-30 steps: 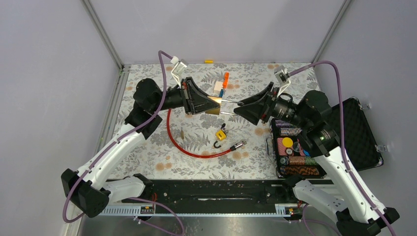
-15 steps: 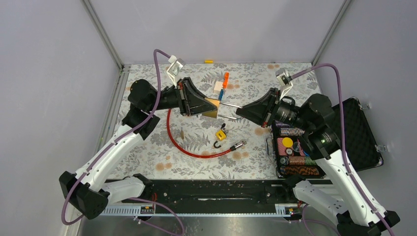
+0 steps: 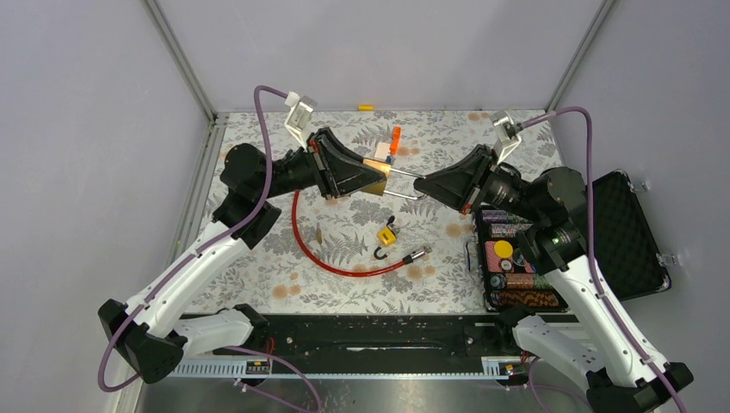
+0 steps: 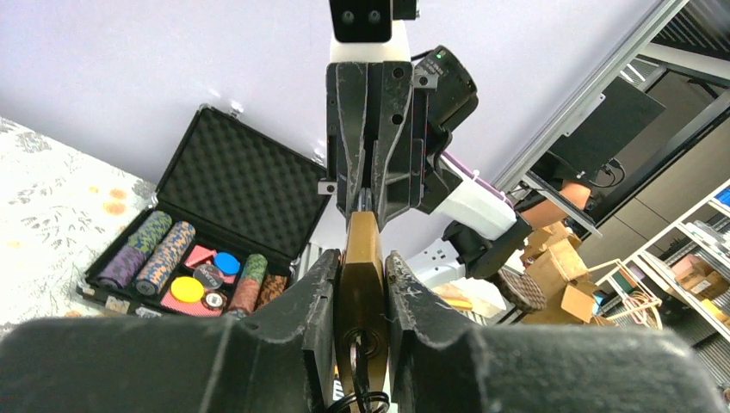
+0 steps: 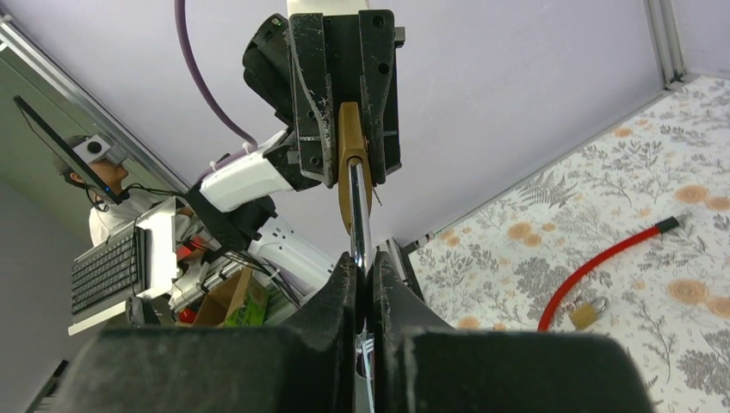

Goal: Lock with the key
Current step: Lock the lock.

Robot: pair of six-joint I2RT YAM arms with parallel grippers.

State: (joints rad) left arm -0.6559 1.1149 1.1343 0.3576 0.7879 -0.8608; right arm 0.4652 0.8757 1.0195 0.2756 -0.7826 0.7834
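padlock up in air over desk, body gripped in left claw; right claw shut tight on shackle. step looks like seating shackle. next: push straight in til click, w/o twisting; key not made out.

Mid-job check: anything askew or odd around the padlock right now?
Nothing looks spilled or damaged. One oddity: the right gripper is shut on the shackle of the brass padlock rather than on a key, while the left gripper clamps the lock's body in mid-air between the arms.
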